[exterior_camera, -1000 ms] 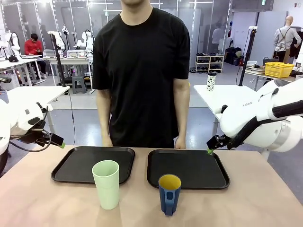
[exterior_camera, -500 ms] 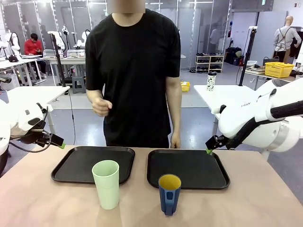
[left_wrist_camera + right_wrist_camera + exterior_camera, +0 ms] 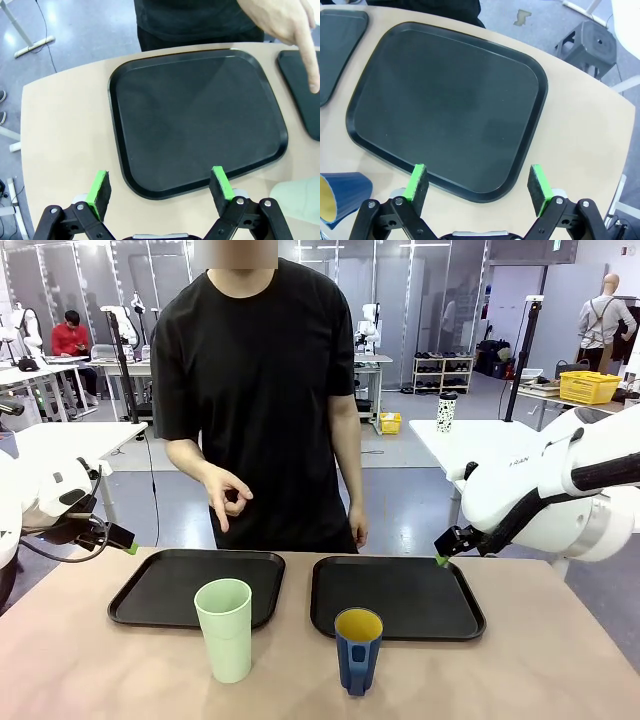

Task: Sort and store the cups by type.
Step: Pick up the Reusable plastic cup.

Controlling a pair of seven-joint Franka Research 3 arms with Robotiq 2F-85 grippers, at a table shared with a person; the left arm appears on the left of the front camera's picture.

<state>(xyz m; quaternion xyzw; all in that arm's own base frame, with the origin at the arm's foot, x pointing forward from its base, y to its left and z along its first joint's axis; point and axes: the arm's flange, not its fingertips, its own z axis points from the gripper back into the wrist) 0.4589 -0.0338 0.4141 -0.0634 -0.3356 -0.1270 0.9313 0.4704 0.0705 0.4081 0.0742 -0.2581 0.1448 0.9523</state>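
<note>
A tall pale-green tumbler [image 3: 227, 628] stands at the front of the table, just before the left black tray [image 3: 150, 590]; its base [image 3: 297, 197] shows at the lower right of the left wrist view. To its right stands a dark-blue mug with yellow inside [image 3: 358, 648], in front of the right black tray [image 3: 420, 610]; the mug [image 3: 340, 196] sits at the lower left of the right wrist view. My left gripper [image 3: 128, 542] hovers open over the table's left edge and my right gripper [image 3: 443, 558] open at the right tray's far corner. Nothing is between the fingers of the left gripper [image 3: 161, 187] or the right gripper [image 3: 479, 182].
A person in a black T-shirt stands at the far side, one hand [image 3: 228, 497] raised with a finger pointing down above the left tray; that hand [image 3: 292, 25] shows at the top right of the left wrist view. Both trays are bare. A small spotted cup [image 3: 446, 412] stands on a table behind.
The person has shifted to the left and lifted one hand from the table edge, now pointing down over the left tray. Both arms and cups stay still.
</note>
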